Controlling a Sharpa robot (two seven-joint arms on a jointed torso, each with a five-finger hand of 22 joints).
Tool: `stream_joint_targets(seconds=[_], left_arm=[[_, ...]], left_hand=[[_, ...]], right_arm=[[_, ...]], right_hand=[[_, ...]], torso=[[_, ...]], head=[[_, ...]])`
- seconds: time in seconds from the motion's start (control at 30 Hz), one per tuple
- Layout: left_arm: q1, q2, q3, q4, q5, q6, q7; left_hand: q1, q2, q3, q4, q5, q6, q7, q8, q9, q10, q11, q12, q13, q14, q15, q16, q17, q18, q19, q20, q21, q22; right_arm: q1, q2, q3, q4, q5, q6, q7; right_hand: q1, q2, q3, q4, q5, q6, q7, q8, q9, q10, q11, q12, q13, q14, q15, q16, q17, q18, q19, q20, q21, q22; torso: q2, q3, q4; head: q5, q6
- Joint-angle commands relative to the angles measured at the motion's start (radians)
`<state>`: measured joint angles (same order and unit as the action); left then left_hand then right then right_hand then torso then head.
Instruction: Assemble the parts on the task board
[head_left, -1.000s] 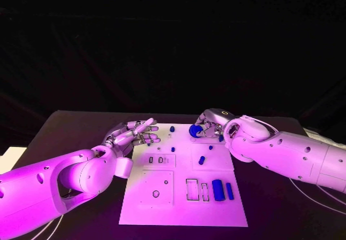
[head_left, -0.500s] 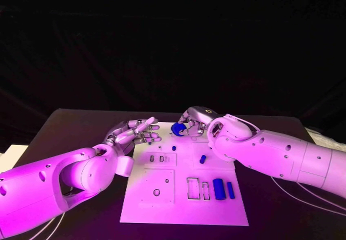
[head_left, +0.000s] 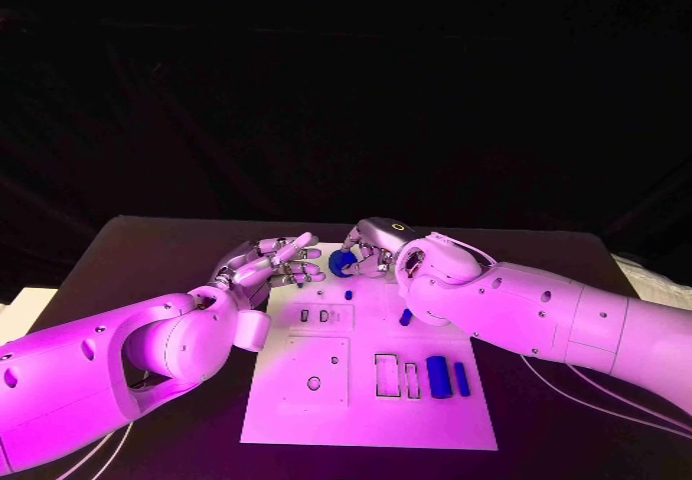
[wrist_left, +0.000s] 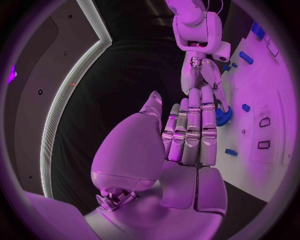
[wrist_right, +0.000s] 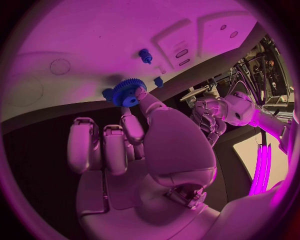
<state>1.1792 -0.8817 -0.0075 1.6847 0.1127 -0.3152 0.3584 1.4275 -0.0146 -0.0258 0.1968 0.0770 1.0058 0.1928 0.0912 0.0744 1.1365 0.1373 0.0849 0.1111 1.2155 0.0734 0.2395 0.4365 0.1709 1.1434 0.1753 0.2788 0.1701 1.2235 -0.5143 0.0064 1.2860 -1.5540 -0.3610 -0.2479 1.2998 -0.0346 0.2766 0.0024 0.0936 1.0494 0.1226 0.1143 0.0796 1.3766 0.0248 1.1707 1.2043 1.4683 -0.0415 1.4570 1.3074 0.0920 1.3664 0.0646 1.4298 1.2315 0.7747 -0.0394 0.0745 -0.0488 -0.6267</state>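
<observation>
Blue gear (head_left: 343, 263) held in fingertips of right hand (head_left: 378, 246), over far edge of task board (head_left: 369, 400); toothed rim seen in right wrist view (wrist_right: 127, 92). Left hand (head_left: 274, 264) positioned just beside it at board's far left corner, fingers extended side by side, nothing gripped; fingertips (wrist_left: 195, 97) near gear in left wrist view. Small blue peg (head_left: 348, 295) and oblong part (head_left: 405, 317) located mid-board. Two blue bars (head_left: 437, 377) laid side by side near board's right edge.
</observation>
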Motion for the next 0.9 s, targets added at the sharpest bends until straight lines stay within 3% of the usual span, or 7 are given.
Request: stream_joint_targets(seconds=[0.03, 0.2, 0.33, 0.63, 0.9], left_arm=[[0.001, 0.003, 0.001, 0.002, 0.002, 0.021, 0.003], [0.001, 0.002, 0.001, 0.003, 0.002, 0.021, 0.003], [0.001, 0.001, 0.001, 0.004, 0.002, 0.020, 0.002], [0.001, 0.001, 0.001, 0.003, 0.002, 0.020, 0.001], [0.001, -0.001, 0.001, 0.004, 0.002, 0.020, -0.001]], left_hand=[[0.004, 0.005, 0.002, -0.006, -0.003, -0.002, 0.003, -0.005, -0.001, -0.008, -0.002, -0.005, -0.001, -0.004, 0.000, -0.006, 0.002, 0.007, -0.004, 0.001, -0.007, -0.001], [0.004, 0.005, 0.002, -0.006, -0.003, -0.002, 0.003, -0.005, -0.001, -0.008, -0.002, -0.005, -0.001, -0.004, 0.000, -0.006, 0.002, 0.007, -0.004, 0.001, -0.007, -0.001], [0.004, 0.005, 0.002, -0.006, -0.003, -0.002, 0.003, -0.005, -0.001, -0.008, -0.002, -0.005, -0.001, -0.004, 0.000, -0.006, 0.002, 0.007, -0.004, 0.001, -0.007, -0.001], [0.004, 0.005, 0.002, -0.006, -0.003, -0.002, 0.003, -0.005, -0.001, -0.008, -0.002, -0.005, -0.001, -0.004, 0.000, -0.006, 0.002, 0.007, -0.004, 0.001, -0.007, -0.001], [0.006, 0.006, 0.002, -0.008, -0.003, -0.003, 0.003, -0.005, -0.001, -0.009, -0.002, -0.005, -0.001, -0.004, 0.000, -0.008, 0.002, 0.008, -0.004, 0.002, -0.007, -0.001]], right_arm=[[-0.001, 0.009, -0.002, -0.012, -0.018, 0.033, -0.013], [-0.002, 0.018, -0.003, -0.029, -0.026, 0.042, -0.021], [-0.003, 0.022, -0.005, -0.038, -0.027, 0.045, -0.018], [-0.003, 0.027, -0.006, -0.043, -0.027, 0.049, -0.017], [-0.004, 0.019, -0.007, -0.030, -0.018, 0.036, -0.005]], right_hand=[[-0.014, -0.003, 0.010, 0.014, 0.007, 0.035, -0.007, -0.009, 0.013, -0.014, 0.004, -0.017, -0.013, 0.058, -0.001, -0.008, 0.028, -0.019, 0.002, 0.002, 0.004, -0.002], [-0.026, -0.019, 0.009, 0.019, 0.009, 0.007, 0.004, -0.030, 0.004, -0.045, 0.013, -0.074, -0.058, 0.056, 0.006, -0.015, 0.018, -0.018, -0.003, 0.007, 0.001, -0.009], [-0.037, -0.040, 0.002, 0.025, 0.020, -0.058, 0.022, -0.054, -0.012, -0.068, 0.028, -0.116, -0.089, 0.056, 0.019, -0.015, 0.020, -0.017, -0.007, 0.018, -0.002, -0.014], [-0.053, -0.066, -0.035, 0.047, 0.032, -0.148, 0.039, -0.054, -0.016, -0.117, 0.045, -0.197, -0.155, 0.053, 0.034, -0.021, 0.014, -0.013, -0.020, 0.035, -0.011, -0.032], [-0.062, -0.072, -0.074, 0.076, 0.057, -0.157, 0.042, -0.049, -0.012, -0.120, 0.049, -0.204, -0.161, 0.053, 0.038, -0.022, 0.015, -0.012, -0.021, 0.040, -0.012, -0.033]], torso=[[0.000, -0.0003, 0.0001], [0.000, 0.0001, -0.0012], [0.000, 0.0004, -0.0017], [0.000, 0.0012, -0.0013], [0.000, 0.0012, -0.0023]], head=[[0.001, -0.003], [0.003, -0.005], [0.005, -0.006], [0.004, -0.007], [0.005, -0.007]])
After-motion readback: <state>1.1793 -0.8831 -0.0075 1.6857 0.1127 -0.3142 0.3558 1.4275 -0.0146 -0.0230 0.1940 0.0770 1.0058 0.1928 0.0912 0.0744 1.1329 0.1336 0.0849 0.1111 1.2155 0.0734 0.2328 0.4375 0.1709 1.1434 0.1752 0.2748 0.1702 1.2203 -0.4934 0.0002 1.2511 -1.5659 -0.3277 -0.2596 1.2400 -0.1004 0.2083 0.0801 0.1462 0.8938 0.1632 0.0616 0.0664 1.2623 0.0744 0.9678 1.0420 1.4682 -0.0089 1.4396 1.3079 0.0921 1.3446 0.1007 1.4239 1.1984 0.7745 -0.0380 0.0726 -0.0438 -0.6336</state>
